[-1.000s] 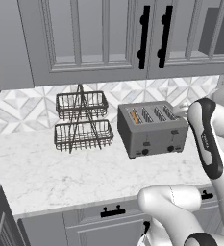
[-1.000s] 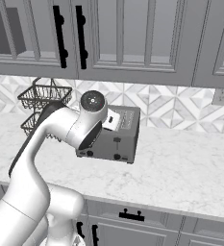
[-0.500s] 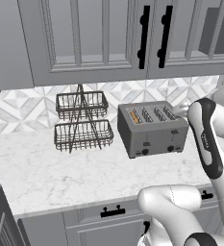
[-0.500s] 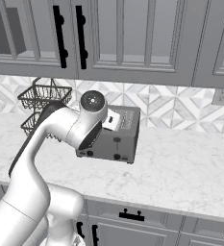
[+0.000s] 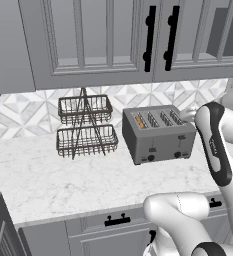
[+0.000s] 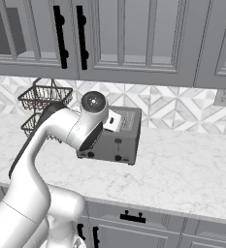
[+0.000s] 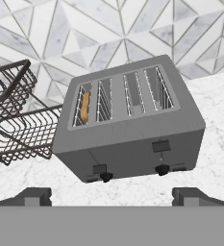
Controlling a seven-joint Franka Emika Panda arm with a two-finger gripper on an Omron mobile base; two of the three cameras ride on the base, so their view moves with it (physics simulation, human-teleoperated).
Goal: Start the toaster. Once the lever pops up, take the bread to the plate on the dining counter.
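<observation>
The grey four-slot toaster (image 7: 128,129) stands on the marble counter, also seen in the left base view (image 5: 158,135) and the right base view (image 6: 117,140). The bread (image 7: 85,108) stands upright in the toaster's leftmost slot, showing as a tan edge (image 5: 139,121). On the front face the left lever (image 7: 99,168) sits lower than the right lever (image 7: 160,145). My gripper (image 7: 114,196) hovers in front of and slightly above the toaster, open and holding nothing. The plate and the dining counter are out of view.
A two-tier dark wire basket rack (image 5: 84,127) stands left of the toaster (image 7: 12,120). Tiled backsplash (image 7: 132,33) rises behind, and upper cabinets (image 5: 113,40) hang overhead. Bare marble counter (image 6: 192,169) extends to the toaster's right.
</observation>
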